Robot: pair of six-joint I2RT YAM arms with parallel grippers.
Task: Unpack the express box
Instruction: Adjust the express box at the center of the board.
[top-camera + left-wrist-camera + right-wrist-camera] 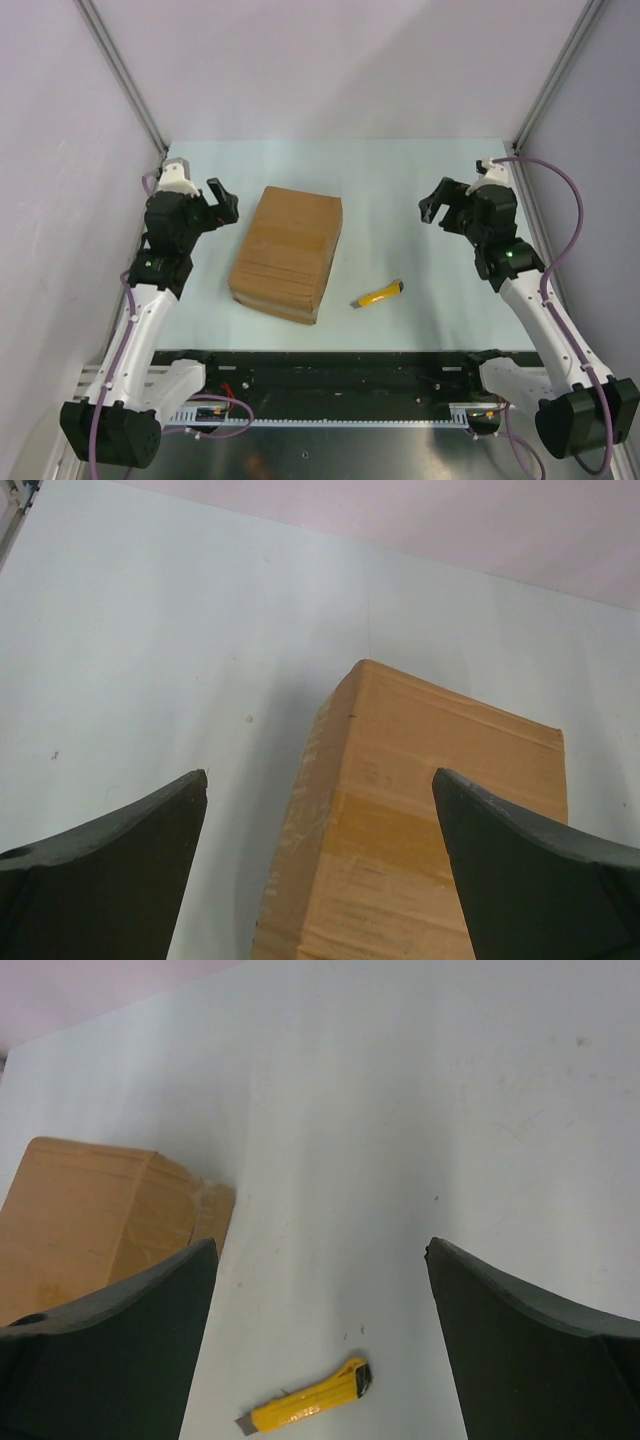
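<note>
Closed express box mid-table, yellow knife near it — left tool, right tool, both released

Left hand spread wide; express box ahead on pale table.

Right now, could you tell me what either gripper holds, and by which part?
Nothing is held; the left gripper and right gripper are open and empty.

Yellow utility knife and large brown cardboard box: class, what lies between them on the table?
Nothing: the top view shows only bare pale table between the yellow utility knife and the brown cardboard box.
</note>
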